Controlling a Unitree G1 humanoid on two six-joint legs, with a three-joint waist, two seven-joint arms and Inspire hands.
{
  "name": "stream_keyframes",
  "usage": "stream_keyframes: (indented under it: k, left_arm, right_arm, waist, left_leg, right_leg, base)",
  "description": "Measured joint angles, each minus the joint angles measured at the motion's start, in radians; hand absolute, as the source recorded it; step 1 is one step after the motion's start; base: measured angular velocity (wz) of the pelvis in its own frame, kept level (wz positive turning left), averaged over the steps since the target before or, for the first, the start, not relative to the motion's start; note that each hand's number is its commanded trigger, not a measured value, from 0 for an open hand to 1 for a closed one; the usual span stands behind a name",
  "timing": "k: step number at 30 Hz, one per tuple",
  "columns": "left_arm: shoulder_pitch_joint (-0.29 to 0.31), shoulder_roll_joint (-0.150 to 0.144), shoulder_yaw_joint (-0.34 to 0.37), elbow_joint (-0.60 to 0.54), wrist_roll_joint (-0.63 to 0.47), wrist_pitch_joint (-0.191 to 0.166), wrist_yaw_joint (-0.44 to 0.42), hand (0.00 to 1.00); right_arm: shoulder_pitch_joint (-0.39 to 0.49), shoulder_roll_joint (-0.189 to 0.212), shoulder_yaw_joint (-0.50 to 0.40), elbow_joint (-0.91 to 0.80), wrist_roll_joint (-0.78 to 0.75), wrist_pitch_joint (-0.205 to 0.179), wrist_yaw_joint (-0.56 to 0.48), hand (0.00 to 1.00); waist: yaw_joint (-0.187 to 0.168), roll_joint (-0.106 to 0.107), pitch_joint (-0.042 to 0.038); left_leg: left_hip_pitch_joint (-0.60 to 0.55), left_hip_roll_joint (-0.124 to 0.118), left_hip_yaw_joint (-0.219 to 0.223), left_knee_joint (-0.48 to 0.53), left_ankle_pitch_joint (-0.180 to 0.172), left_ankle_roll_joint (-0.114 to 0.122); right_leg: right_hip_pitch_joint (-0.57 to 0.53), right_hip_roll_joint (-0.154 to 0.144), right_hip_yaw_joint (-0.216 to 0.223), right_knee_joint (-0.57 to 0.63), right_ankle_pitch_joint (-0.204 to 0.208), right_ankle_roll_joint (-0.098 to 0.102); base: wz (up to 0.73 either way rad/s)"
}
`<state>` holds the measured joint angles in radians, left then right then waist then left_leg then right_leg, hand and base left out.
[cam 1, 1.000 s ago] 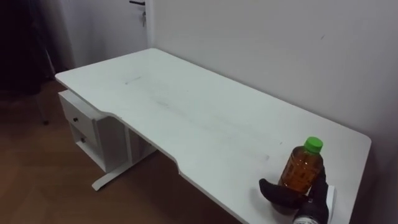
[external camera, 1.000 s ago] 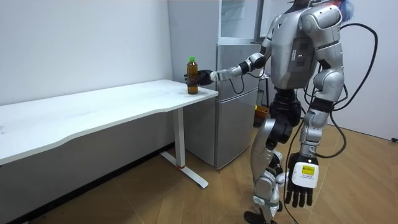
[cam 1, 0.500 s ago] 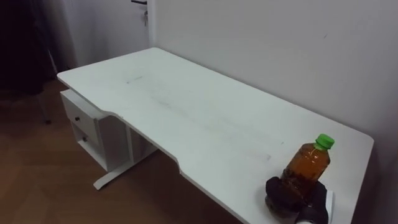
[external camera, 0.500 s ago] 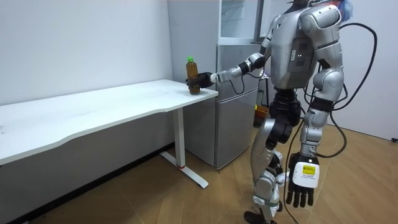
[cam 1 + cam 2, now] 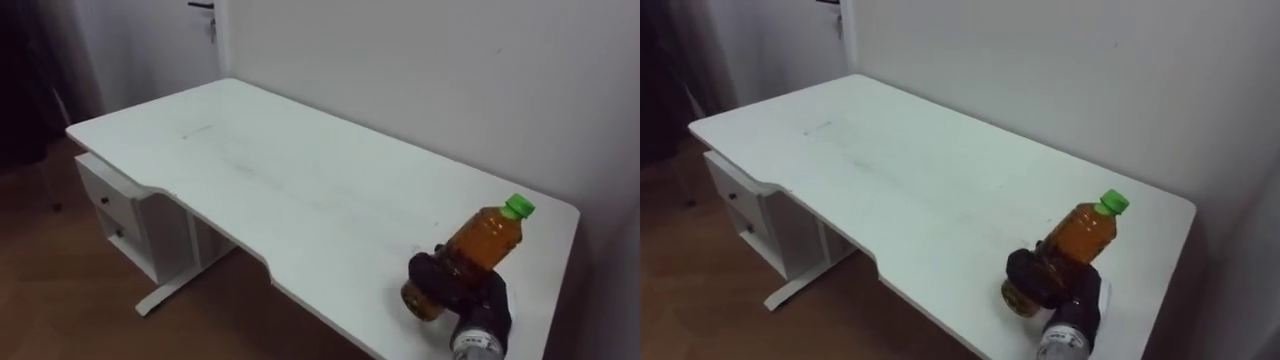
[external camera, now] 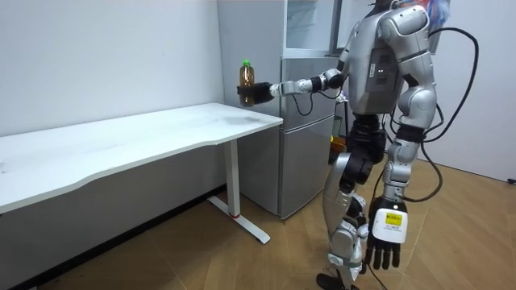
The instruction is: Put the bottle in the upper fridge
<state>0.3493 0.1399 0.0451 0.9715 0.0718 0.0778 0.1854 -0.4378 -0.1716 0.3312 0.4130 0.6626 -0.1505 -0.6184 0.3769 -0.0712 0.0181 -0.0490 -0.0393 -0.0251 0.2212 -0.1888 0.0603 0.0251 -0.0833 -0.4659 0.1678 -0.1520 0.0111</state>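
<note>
The right hand (image 5: pixel 452 287) grips the green-capped amber bottle (image 5: pixel 478 245) round its lower body, tilted, clear above the table (image 5: pixel 300 180) corner, ready for carrying to the fridge (image 6: pixel 310 121) alongside. The left hand (image 6: pixel 385 239) hangs relaxed.

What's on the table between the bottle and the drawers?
Nothing: in the left eye view the white table top is bare from the bottle in the right hand to the drawers.

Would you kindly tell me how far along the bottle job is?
Grasp looks done: the right hand is curled round the bottle, held tilted above the table. The left hand hangs idle. To do: carry it to the fridge and set it in the upper part.
</note>
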Motion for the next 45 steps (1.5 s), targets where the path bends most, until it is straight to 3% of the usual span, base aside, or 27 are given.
stream_keyframes:
  k: [2,6,9,11,13,15,24,29,33,39,41,44,45]
  left_arm:
    - [0.0,0.0,0.01,0.002,-0.001,-0.01,0.0,0.0]
    - [-0.005,0.001,0.015,0.006,-0.001,-0.026,-0.001,0.0]
    - [-0.008,-0.001,0.026,0.038,0.004,-0.034,-0.012,0.0]
    - [-0.008,0.0,0.038,0.039,0.003,-0.035,-0.019,0.0]
    - [-0.012,0.0,0.05,0.038,0.003,-0.035,-0.022,0.0]
    - [-0.014,0.003,0.052,0.039,0.005,-0.035,-0.022,0.0]
    - [-0.031,0.008,0.071,0.059,0.009,-0.043,-0.022,0.0]
    - [-0.026,0.011,0.072,0.058,0.007,-0.046,-0.021,0.0]
    - [-0.022,0.014,0.093,0.059,0.009,-0.05,-0.022,0.0]
    - [-0.016,0.02,0.119,0.07,0.006,-0.072,-0.023,0.0]
    - [-0.014,0.024,0.12,0.07,0.007,-0.077,-0.023,0.0]
    - [-0.006,0.033,0.12,0.076,0.009,-0.084,-0.025,0.0]
    - [-0.004,0.037,0.122,0.076,0.009,-0.085,-0.026,0.0]
  right_arm:
    - [0.025,-0.024,0.0,-0.054,-0.001,0.0,0.046,1.0]
    - [0.036,-0.061,-0.001,-0.107,-0.001,0.015,0.126,1.0]
    - [0.037,-0.079,-0.004,-0.151,-0.01,0.022,0.161,1.0]
    - [0.038,-0.108,-0.004,-0.201,-0.034,0.023,0.167,1.0]
    - [0.038,-0.162,-0.005,-0.303,-0.063,0.032,0.193,1.0]
    - [0.038,-0.183,-0.016,-0.369,-0.107,0.035,0.229,1.0]
    - [0.038,-0.187,-0.122,-0.506,-0.218,0.049,0.326,1.0]
    - [0.038,-0.19,-0.167,-0.566,-0.24,0.058,0.352,1.0]
    - [0.039,-0.206,-0.238,-0.603,-0.24,0.059,0.384,1.0]
    - [0.062,-0.229,-0.338,-0.627,-0.225,0.059,0.388,1.0]
    - [0.077,-0.234,-0.354,-0.627,-0.223,0.059,0.388,1.0]
    - [0.079,-0.261,-0.357,-0.627,-0.224,0.059,0.379,1.0]
    - [0.08,-0.275,-0.359,-0.627,-0.225,0.061,0.38,1.0]
  waist:
    - [-0.019,0.003,-0.0007]
    - [-0.048,0.006,-0.0042]
    - [-0.077,0.016,-0.0175]
    - [-0.089,0.018,-0.0187]
    - [-0.12,0.017,-0.0191]
    - [-0.139,0.015,-0.0202]
    - [-0.199,-0.003,-0.0252]
    - [-0.234,0.005,-0.0199]
    - [-0.266,0.008,-0.0187]
    - [-0.272,0.009,-0.0208]
    - [-0.289,0.002,-0.0239]
    - [-0.304,-0.006,-0.0211]
    - [-0.315,-0.013,-0.0248]
  left_leg:
    - [0.011,0.0,0.005,-0.003,0.0,0.0]
    - [0.037,0.009,0.043,-0.024,0.0,0.0]
    - [0.051,0.013,0.064,-0.034,0.0,0.0]
    - [0.061,0.016,0.077,-0.036,0.0,0.0]
    - [0.063,0.017,0.081,-0.036,0.0,0.0]
    - [0.075,0.018,0.087,-0.04,0.0,0.0]
    - [0.111,0.026,0.114,-0.054,-0.005,-0.003]
    - [0.119,0.028,0.127,-0.054,-0.005,-0.003]
    - [0.124,0.028,0.132,-0.056,-0.005,-0.003]
    - [0.137,0.033,0.154,-0.059,-0.005,-0.003]
    - [0.141,0.033,0.156,-0.062,-0.005,-0.004]
    - [0.148,0.034,0.156,-0.068,-0.006,-0.005]
    - [0.147,0.034,0.156,-0.068,-0.006,-0.005]
  right_leg:
    - [0.009,0.0,0.004,0.0,0.0,0.0]
    - [0.009,0.008,0.058,0.001,0.001,0.001]
    - [0.009,0.013,0.083,0.004,0.002,-0.001]
    - [0.009,0.015,0.101,0.007,0.003,-0.003]
    - [0.008,0.016,0.107,0.008,0.004,-0.004]
    - [0.016,0.022,0.111,0.008,0.004,-0.005]
    - [0.042,0.027,0.151,0.008,0.006,-0.007]
    - [0.043,0.032,0.164,0.006,0.012,-0.009]
    - [0.047,0.034,0.17,0.005,0.015,-0.008]
    - [0.047,0.04,0.19,0.006,0.015,-0.009]
    - [0.05,0.04,0.191,0.007,0.015,-0.009]
    - [0.056,0.04,0.191,0.006,0.015,-0.009]
    - [0.057,0.038,0.191,0.006,0.015,-0.009]
  base:
    - [-0.07]
    - [-0.28]
    - [-0.25]
    - [-0.19]
    - [-0.07]
    - [-0.09]
    - [-0.09]
    - [-0.09]
    - [-0.04]
    - [-0.1]
    - [-0.02]
    - [0.0]
    - [0.0]
